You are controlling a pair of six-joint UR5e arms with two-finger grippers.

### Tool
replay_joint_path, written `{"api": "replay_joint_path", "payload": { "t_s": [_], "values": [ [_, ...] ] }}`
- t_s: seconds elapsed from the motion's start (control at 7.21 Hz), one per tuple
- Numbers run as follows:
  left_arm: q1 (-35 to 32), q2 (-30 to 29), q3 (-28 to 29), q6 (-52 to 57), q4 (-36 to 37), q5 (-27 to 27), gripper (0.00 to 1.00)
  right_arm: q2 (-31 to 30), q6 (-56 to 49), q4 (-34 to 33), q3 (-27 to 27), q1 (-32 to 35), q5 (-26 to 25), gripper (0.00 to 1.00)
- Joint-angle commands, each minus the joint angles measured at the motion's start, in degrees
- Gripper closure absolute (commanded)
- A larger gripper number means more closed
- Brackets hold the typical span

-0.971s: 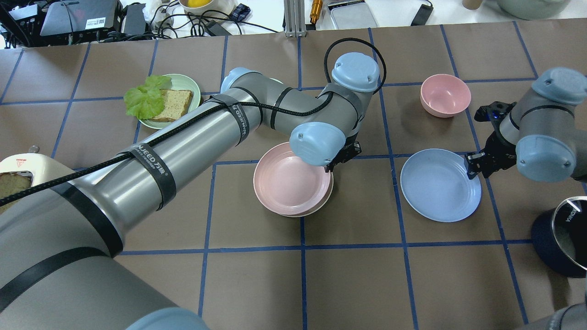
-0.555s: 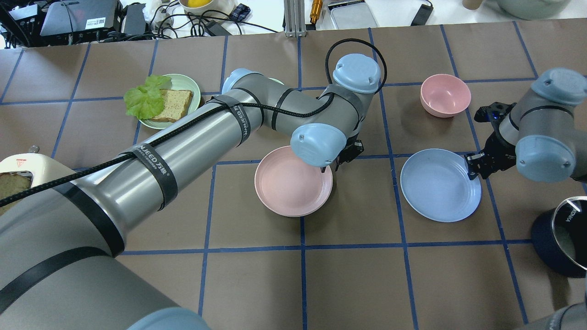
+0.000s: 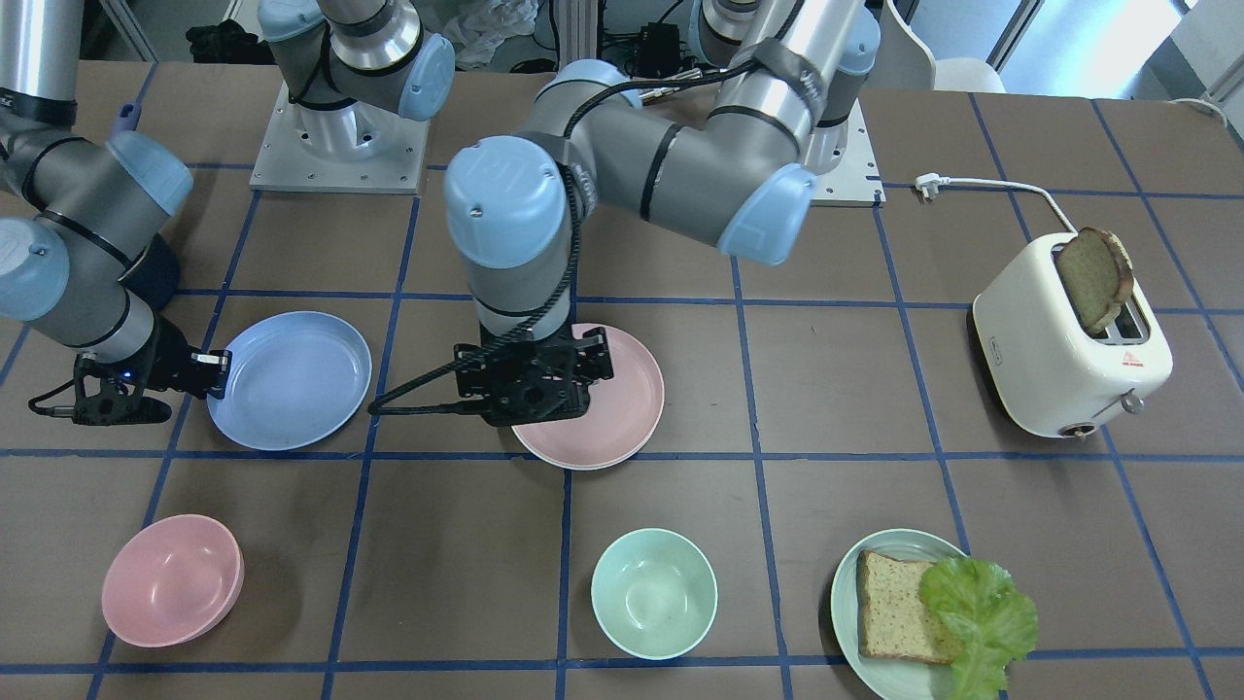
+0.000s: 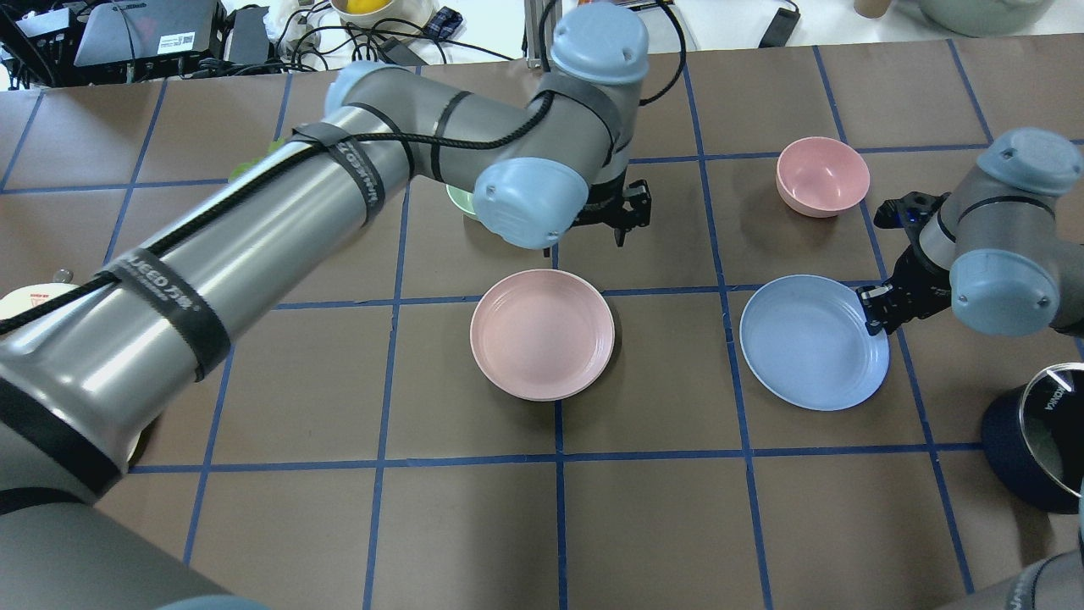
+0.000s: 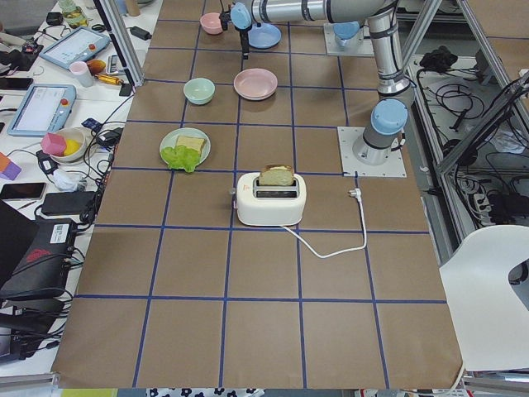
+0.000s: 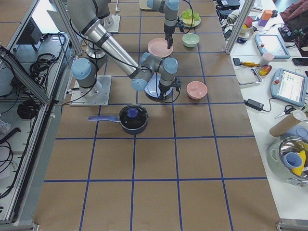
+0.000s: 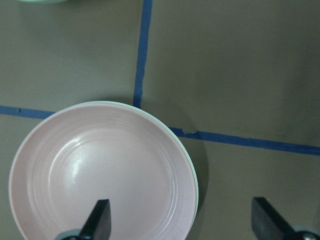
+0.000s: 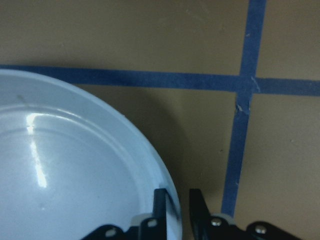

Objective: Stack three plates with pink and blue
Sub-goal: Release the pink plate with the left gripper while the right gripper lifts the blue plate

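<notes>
The counter (image 4: 644, 508) carries a stack that is partly built, and the risk lies in the last transfer. The left arm (image 4: 254, 254) reaches across the middle of the overhead view. It hangs above the upper edge of the pile, and the right arm (image 4: 1008, 263) would have to bring its load into that space, so the two could collide unless the left one clears out.

The pink plate (image 4: 542, 346) sits at the centre of the overhead view, nested on the cream plate (image 7: 194, 170). Only a thin pale sliver of the cream plate's rim shows in the left wrist view, so I cannot be sure the two are centred. If they are not, a hard or off-centre landing could skid the pink plate sideways.

The blue plate (image 4: 809, 343) lies flat on the counter, right of centre and well apart from the pile.

The left fingers (image 7: 101, 220) are spread wide and hold nothing. The right fingers (image 8: 160, 210) are closing around the blue plate's right rim, one inside and one outside. Held at one edge only, the plate will likely droop on lifting. Its far rim could drag along the counter or catch the pile, or the smooth rim could slip free.
</notes>
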Motion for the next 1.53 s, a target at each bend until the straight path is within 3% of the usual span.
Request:
{"api": "replay_joint_path", "payload": {
  "t_s": [0.0,0.42,0.83,1.25,1.39],
  "values": [
    [8.6,6.0,0.2,9.4,-6.4,-0.9,0.0,0.0,0.1,0.4,-0.5,0.0,0.0,0.86],
    [19.1,13.4,0.0,16.8,-15.1,-1.4,0.0,-0.6,0.1,0.7,-1.7,0.0,0.1,0.94],
    [20.6,21.0,-0.9,25.6,-15.3,-3.7,0.0,-0.6,1.0,14.0,-10.6,0.0,1.0,0.96],
    [21.1,26.5,-6.7,25.0,-15.4,-3.6,0.0,-0.7,3.1,15.9,-11.8,0.3,4.3,0.96],
    [22.2,26.6,-7.8,25.7,-11.9,-3.4,0.0,-0.9,4.3,16.8,-12.1,0.4,5.6,0.96]
  ]
}}
